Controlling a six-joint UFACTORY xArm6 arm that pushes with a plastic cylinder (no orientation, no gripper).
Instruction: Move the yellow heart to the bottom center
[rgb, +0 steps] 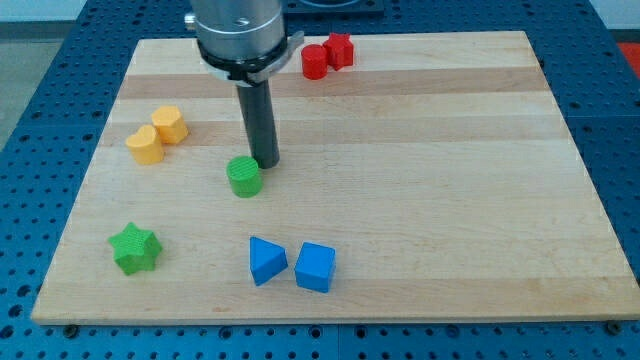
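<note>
Wooden board (420, 200), nearest edge first: blue triangular block (265, 260) beside blue cube (315, 267); green star (134, 248) toward the view's left. Mid-board: green cylinder (244, 177), with my tip (266, 164) just at its upper right, grasping nothing. Yellow heart (145, 145) touching a yellow block (171, 124) at left. Farthest: two red blocks (327, 55).

I can read no writing, label, brand, number or sign anywhere here: none on the tabletop (420, 200), none on the coloured blocks, none on my own rod.
</note>
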